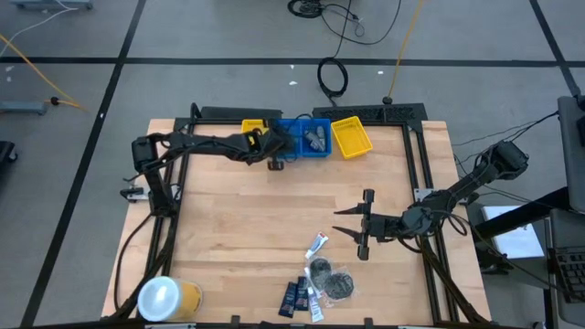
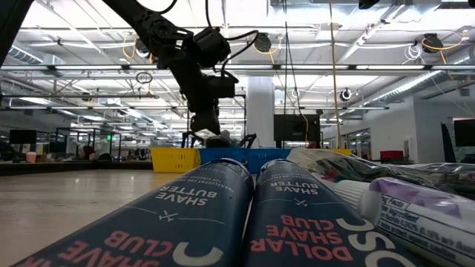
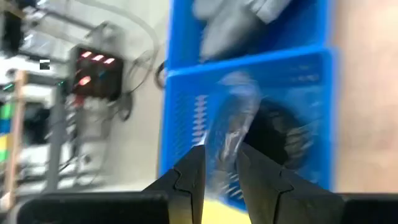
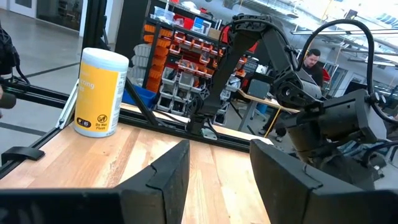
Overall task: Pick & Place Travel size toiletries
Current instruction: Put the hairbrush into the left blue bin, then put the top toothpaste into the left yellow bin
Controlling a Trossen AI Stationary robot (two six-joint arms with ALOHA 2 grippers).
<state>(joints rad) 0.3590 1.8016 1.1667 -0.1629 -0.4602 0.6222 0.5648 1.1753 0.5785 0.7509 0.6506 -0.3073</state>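
Observation:
My left gripper (image 1: 272, 155) (image 3: 221, 160) hangs slanting down over the blue tray (image 1: 294, 153) (image 3: 183, 118) at the far edge, fingers a little apart. A clear pouch with a dark round content (image 3: 244, 121) reaches from the gap between them into the tray's left compartment. The other travel size toiletries lie at the near edge: a white tube (image 1: 317, 243), clear pouches (image 1: 331, 280) and navy packets (image 1: 292, 297) (image 2: 193, 215). My right gripper (image 1: 340, 220) (image 4: 219, 168) waits open above the table's right half, holding nothing. My left gripper has the pouch's clear film edge (image 3: 222, 149) in the gap between its fingers. Whether either finger touches it, I cannot tell. The fingers slant down from the table's left. The pouch's dark round end (image 3: 273, 134) sits lower, inside the tray.
Grey items (image 1: 317, 137) lie in the blue tray's right compartment. Yellow trays (image 1: 352, 137) (image 1: 252, 125) stand on either side of it. A large white-topped yellow container (image 1: 169, 297) (image 4: 99, 93) stands at the near left corner. Bare wood spans the middle of the table.

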